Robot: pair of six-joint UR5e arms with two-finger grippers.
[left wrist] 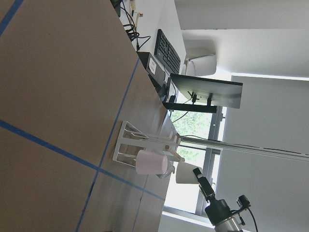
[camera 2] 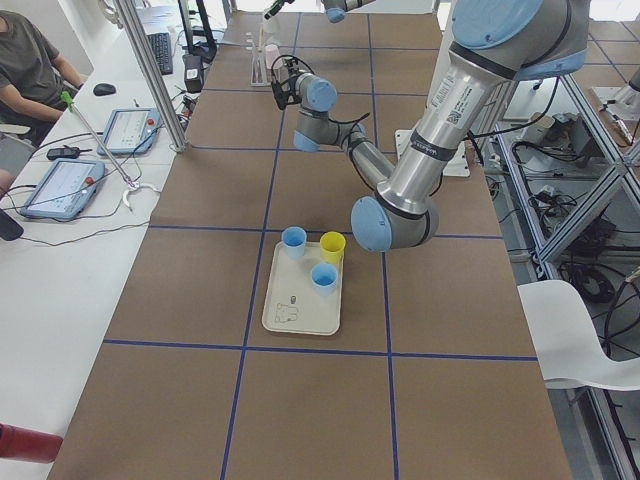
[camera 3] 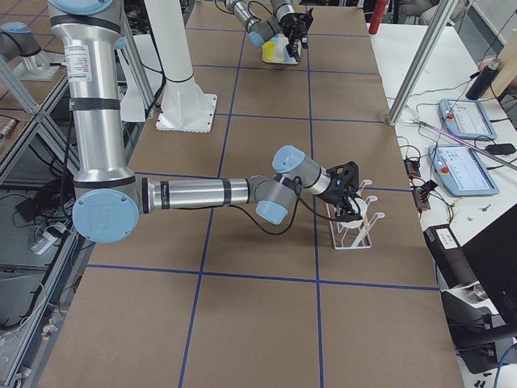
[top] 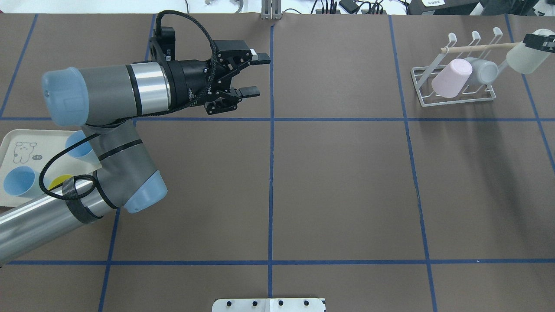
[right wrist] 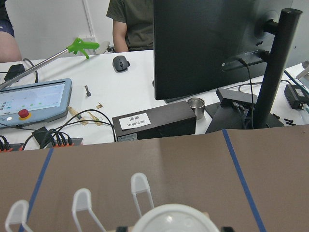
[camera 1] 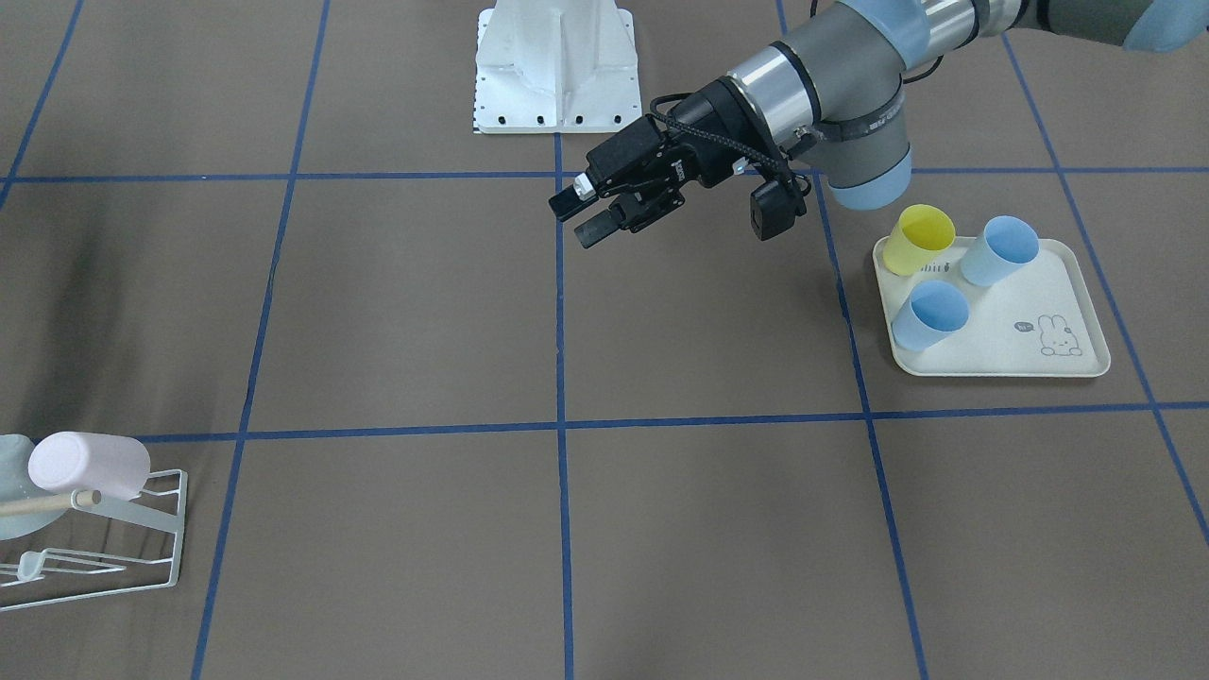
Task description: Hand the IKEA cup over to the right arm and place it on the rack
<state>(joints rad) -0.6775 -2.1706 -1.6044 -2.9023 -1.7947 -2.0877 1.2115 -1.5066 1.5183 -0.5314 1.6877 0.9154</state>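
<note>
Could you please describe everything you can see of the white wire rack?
The rack is a small white wire frame, seemingly coated metal, standing upright on the brown table, far out on the robot's right. Three upward prongs end in rounded tips, and a light wooden dowel runs across them. A pink cup and a grey cup rest tilted on it. The right end effector holds a white cup at the dowel's end; whether it touches is unclear.

Left arm (top: 108, 89): grey links, light-blue joint caps, polished silver wrist band. Braided black cable (top: 204, 31) arcs past black camera module (top: 164, 43). Left gripper (top: 256, 73): black, boxy, one finger with a silver piece behind its black tip. Right arm (camera 3: 198, 192): silver tubes, dark lettering, light-blue caps.
</note>
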